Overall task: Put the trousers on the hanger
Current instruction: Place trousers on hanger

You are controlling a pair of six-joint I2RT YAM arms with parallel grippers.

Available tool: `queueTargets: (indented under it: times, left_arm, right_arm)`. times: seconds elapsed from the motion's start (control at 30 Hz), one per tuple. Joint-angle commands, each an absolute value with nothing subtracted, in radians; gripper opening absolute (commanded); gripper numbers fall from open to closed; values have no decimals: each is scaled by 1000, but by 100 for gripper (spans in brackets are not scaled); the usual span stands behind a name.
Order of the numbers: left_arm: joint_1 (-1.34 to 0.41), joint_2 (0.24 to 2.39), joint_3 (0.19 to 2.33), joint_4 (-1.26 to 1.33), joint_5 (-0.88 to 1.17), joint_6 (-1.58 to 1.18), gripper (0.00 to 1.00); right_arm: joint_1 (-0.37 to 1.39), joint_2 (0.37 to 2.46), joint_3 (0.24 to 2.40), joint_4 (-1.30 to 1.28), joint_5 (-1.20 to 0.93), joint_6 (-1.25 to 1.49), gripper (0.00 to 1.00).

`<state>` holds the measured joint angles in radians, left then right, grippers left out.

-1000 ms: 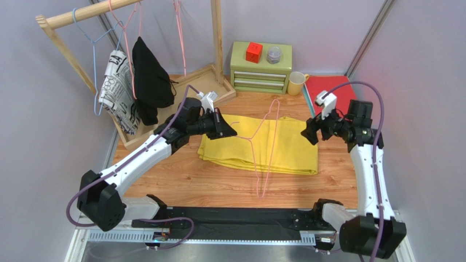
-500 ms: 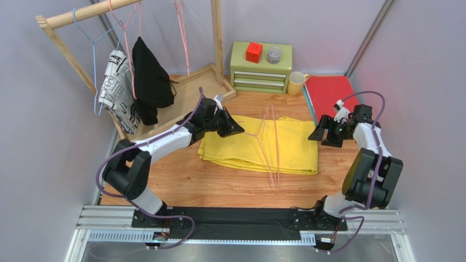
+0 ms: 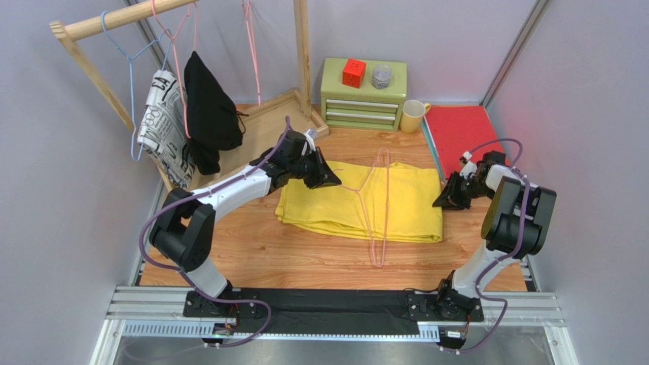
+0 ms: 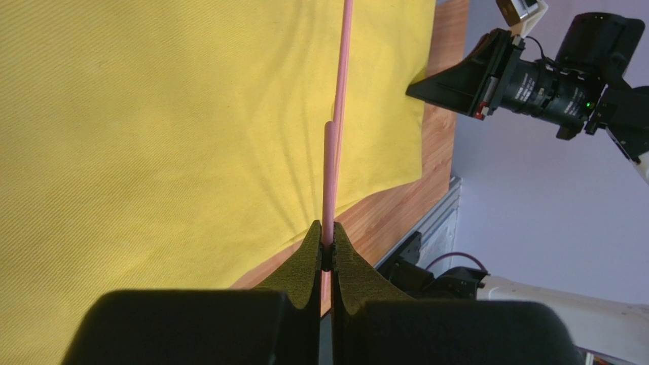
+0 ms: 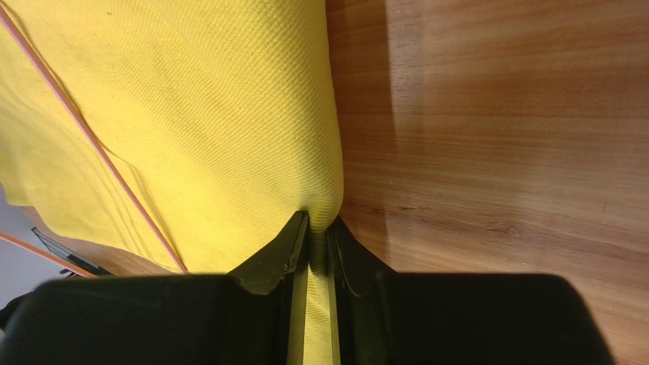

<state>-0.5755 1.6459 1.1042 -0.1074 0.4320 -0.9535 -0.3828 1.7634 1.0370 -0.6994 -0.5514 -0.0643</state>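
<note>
Down from mid-air to tabletop level within last second, jaws narrowed: right gripper (image 5: 318,228), now pinching right-hand folded edge of large bright yellow soft cloth trousers (image 3: 407,201), flat on wooden table (image 3: 305,251). Left gripper (image 4: 327,242) clamped shut on thin pink triangular wire hanger (image 4: 339,114), stretched across trousers. Best play, likely: lift only pinched edge, hold wire steady, thread cloth through triangle without dragging stack.

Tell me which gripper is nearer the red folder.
Right. The right gripper grips the trousers just short of the red folder; the left gripper holds the hanger across the trousers, farther away.
</note>
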Motion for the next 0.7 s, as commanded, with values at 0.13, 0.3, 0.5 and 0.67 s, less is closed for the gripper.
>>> queueTargets:
  times: [0.13, 0.3, 0.5, 0.67]
  left_arm:
    - [-558, 1646, 1177, -235, 433, -854, 0]
    - [-551, 1649, 1170, -199, 449, -879, 0]
    - [-532, 1612, 1167, -156, 460, -916, 0]
    - [-492, 1586, 1154, -193, 446, -917, 0]
  right_arm:
    - [-365, 1684, 1153, -742, -776, -8, 0]
    - [-256, 1586, 1169, -716, -867, 130, 0]
    - [-69, 1552, 1158, -591, -859, 271, 0]
    - [50, 1578, 1170, -496, -856, 366, 0]
